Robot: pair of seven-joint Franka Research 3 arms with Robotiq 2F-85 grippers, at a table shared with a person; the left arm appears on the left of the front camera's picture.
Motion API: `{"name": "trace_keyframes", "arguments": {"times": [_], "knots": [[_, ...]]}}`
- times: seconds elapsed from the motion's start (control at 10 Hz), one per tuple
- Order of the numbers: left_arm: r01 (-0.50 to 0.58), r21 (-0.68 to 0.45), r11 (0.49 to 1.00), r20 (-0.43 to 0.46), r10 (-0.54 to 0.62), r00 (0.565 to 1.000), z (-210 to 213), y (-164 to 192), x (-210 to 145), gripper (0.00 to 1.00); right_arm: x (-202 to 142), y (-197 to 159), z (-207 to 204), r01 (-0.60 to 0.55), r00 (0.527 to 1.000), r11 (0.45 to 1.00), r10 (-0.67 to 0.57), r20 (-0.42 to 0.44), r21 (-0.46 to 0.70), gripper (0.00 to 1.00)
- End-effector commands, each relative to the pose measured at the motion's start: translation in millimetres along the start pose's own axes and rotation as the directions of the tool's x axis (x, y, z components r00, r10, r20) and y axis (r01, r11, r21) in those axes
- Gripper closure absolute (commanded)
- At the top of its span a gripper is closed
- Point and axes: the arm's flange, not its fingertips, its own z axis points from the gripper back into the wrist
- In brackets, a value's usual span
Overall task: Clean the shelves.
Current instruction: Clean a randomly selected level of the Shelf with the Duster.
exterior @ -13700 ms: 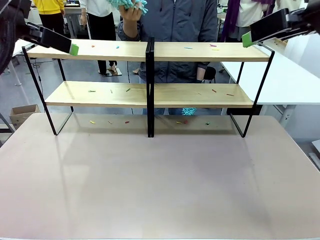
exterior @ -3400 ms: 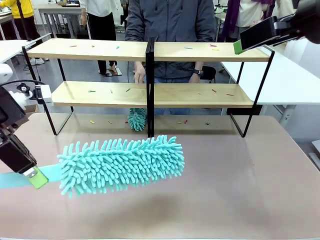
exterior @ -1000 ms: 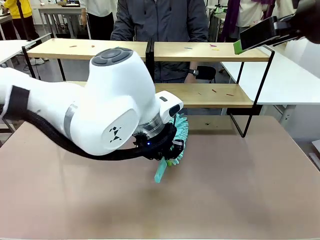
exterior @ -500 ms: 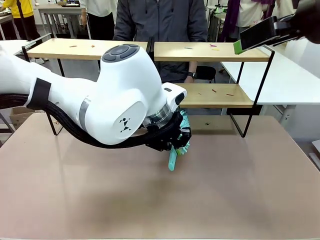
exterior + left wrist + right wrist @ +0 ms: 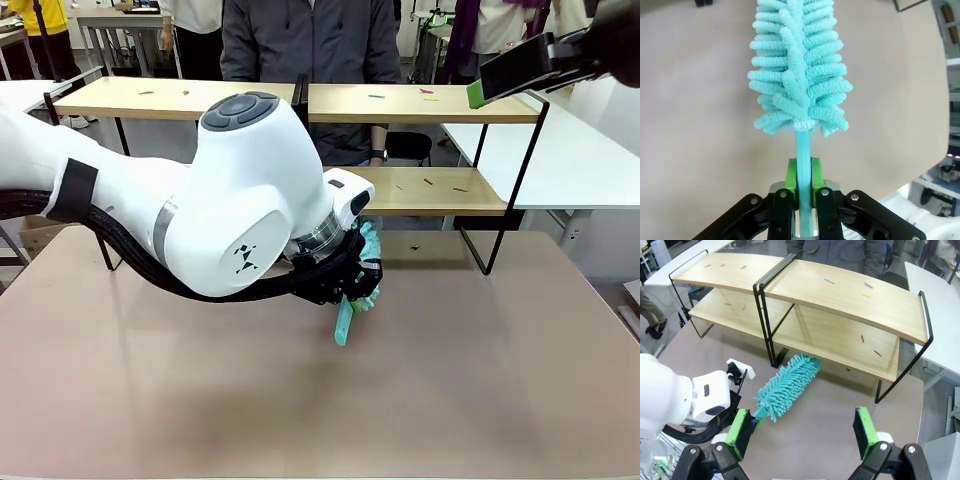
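Shelves: you find the shelves at the far side of the worktop, with small coloured scraps scattered on their boards.
Duster: the teal fluffy head points toward the shelves. Its tip is at the lower board's front edge, just right of the middle post.
Left gripper: your left gripper is clenched on the duster's thin handle, in front of the shelves' middle post.
Right gripper: your right gripper is released, pads wide apart with nothing between them, high by the shelves' right end.
Person: stands behind the shelves, near the middle.
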Motion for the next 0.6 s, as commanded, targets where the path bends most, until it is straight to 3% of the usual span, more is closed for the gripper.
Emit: {"name": "trace_keyframes", "arguments": {"times": [0.0, 0.2, 0.5], "knots": [[0.024, -0.061, 0.998, 0.102, -0.018, 0.995, -8.2, 9.3, 4.6, 0.87, -0.7, -0.3, -0.7, 0.001, 1.000, 1.000, -0.001, -0.002, 0.003, 0.00], [0.033, -0.005, 0.999, 0.160, -0.032, 0.987, -13.7, 19.4, 14.7, 0.87, -0.7, -0.3, -0.7, 0.001, 1.000, 1.000, -0.001, -0.002, 0.003, 0.00], [0.008, 0.053, 0.999, 0.163, -0.016, 0.986, -22.8, 25.3, 26.7, 0.87, -0.7, -0.3, -0.7, 0.001, 1.000, 1.000, -0.001, -0.002, 0.003, 0.00]]}}
